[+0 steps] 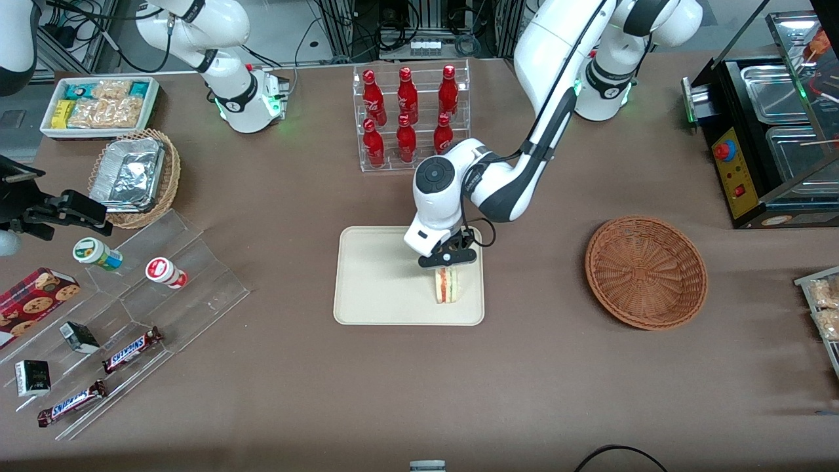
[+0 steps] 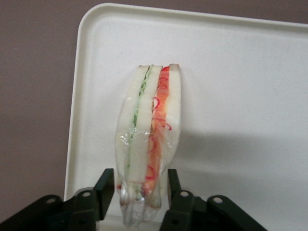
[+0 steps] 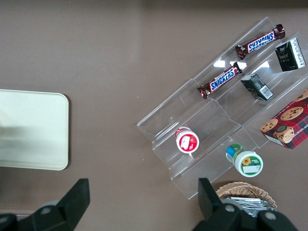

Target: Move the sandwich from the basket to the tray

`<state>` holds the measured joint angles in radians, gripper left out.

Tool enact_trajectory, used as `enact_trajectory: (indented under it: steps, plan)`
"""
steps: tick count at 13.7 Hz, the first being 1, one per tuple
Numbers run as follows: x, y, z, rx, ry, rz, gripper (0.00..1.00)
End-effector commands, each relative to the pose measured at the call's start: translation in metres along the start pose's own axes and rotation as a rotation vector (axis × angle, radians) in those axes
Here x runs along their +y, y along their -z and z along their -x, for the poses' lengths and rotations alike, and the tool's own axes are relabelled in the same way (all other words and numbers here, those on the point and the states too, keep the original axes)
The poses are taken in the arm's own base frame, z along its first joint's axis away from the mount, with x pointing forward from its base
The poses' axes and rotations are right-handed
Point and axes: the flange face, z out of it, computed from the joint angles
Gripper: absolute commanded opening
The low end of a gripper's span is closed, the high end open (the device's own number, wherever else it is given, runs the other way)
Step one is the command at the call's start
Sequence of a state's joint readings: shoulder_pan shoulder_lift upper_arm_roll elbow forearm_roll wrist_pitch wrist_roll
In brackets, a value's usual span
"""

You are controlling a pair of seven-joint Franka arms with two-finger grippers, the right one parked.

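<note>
The sandwich (image 1: 448, 285) stands on its edge on the cream tray (image 1: 373, 275), near the tray's side toward the working arm's end. Its clear wrap and its red and green filling show in the left wrist view (image 2: 149, 125). My gripper (image 1: 448, 259) is just above it, open, with a finger on each side of the wedge's end and a small gap on both sides (image 2: 140, 175). The tray also shows in the left wrist view (image 2: 240, 72). The reddish-brown wicker basket (image 1: 645, 272) lies empty toward the working arm's end.
A clear rack of red bottles (image 1: 409, 118) stands farther from the front camera than the tray. A tiered acrylic stand with snacks (image 1: 131, 314), a tan basket with a foil container (image 1: 134, 177) and a white tub of packets (image 1: 98, 105) lie toward the parked arm's end. A black appliance (image 1: 767, 131) stands at the working arm's end.
</note>
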<state>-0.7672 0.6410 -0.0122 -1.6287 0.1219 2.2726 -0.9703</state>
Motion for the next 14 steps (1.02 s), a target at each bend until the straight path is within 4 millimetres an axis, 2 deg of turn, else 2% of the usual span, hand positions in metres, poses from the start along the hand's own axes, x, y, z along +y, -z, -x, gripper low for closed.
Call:
enact_trajectory:
  steps: [1, 4, 7, 8, 10, 11, 13, 14]
  plan:
    - [-0.005, 0.058, -0.010, 0.044, 0.017, 0.017, 1.00]
    - [-0.027, 0.137, -0.014, 0.048, 0.050, 0.015, 1.00]
    - [-0.062, 0.201, -0.010, 0.022, 0.084, -0.032, 1.00]
    - [-0.088, 0.230, -0.017, 0.019, 0.119, -0.042, 1.00]
    - [-0.144, 0.289, -0.017, 0.004, 0.169, -0.060, 1.00]
    - [-0.174, 0.311, -0.017, 0.003, 0.196, -0.063, 1.00]
    - [-0.229, 0.344, -0.013, 0.002, 0.175, -0.057, 1.00]
    - [-0.254, 0.355, -0.016, -0.003, 0.175, -0.059, 1.00]
